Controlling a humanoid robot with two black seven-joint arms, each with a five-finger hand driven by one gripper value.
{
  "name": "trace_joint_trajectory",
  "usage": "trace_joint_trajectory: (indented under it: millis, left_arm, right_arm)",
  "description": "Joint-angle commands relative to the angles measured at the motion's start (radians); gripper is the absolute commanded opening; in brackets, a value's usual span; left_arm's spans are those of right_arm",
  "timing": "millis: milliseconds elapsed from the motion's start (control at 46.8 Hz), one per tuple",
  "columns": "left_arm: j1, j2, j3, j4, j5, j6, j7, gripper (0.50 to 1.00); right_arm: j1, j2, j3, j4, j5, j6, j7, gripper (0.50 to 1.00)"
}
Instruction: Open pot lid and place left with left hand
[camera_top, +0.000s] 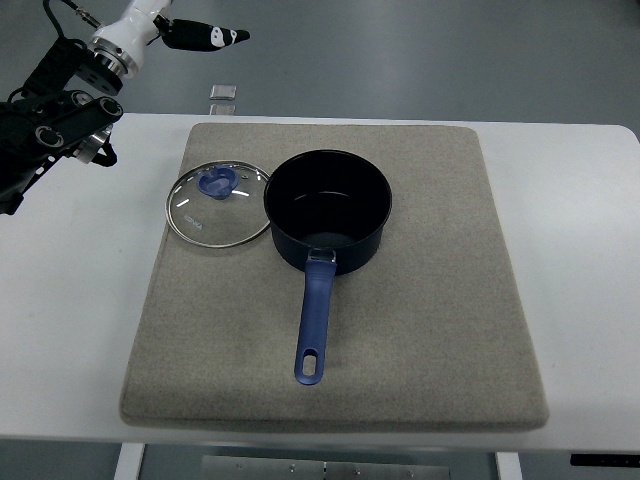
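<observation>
Lid off, task looks finished.
Top view: the glass lid (218, 204) lies flat on the mat (430, 300) at nine o'clock of the pot (328, 211), touching it. The left hand (65, 115), at ten o'clock, holds nothing; finger pose unclear. Next: simply retreat.

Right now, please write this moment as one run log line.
lid: off, flat on mat, left of pot | pot: open | left hand: away, upper left, holding nothing
</observation>
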Motion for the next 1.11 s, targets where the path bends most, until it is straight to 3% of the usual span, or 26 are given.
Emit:
trace_joint_trajectory:
  millis: [0,192,299,491,619,790,1089]
  left_arm:
    - [0.011,-0.019,-0.018,0.044,-0.147,-0.04,0.0,0.926]
    - [0.037,-0.033,-0.032,0.187,-0.452,-0.3,0.0,0.926]
    - [0.043,-0.036,-0.033,0.227,-0.541,-0.391,0.0,0.924]
    - [0.065,-0.039,-0.131,0.228,-0.588,-0.41,0.0,0.921]
    - [0.092,-0.049,-0.208,0.227,-0.586,-0.411,0.058,0.919]
    - [0.108,-0.068,-0.225,0.219,-0.597,-0.456,0.066,0.915]
    - [0.128,-0.085,-0.311,0.221,-0.86,-0.468,0.112,0.911]
  right_arm:
    - [0.001,0.0,0.0,0.0,0.0,0.0,0.0,0.917]
    - [0.0,0.0,0.0,0.0,0.0,0.0,0.0,0.917]
    - [0.0,0.0,0.0,0.0,0.0,0.0,0.0,0.917]
    - [0.0,0.0,0.0,0.0,0.0,0.0,0.0,0.917]
    - [0.0,0.0,0.0,0.0,0.0,0.0,0.0,0.917]
    - [0.001,0.0,0.0,0.0,0.0,0.0,0.0,0.917]
    - [0.0,0.0,0.0,0.0,0.0,0.0,0.0,0.917]
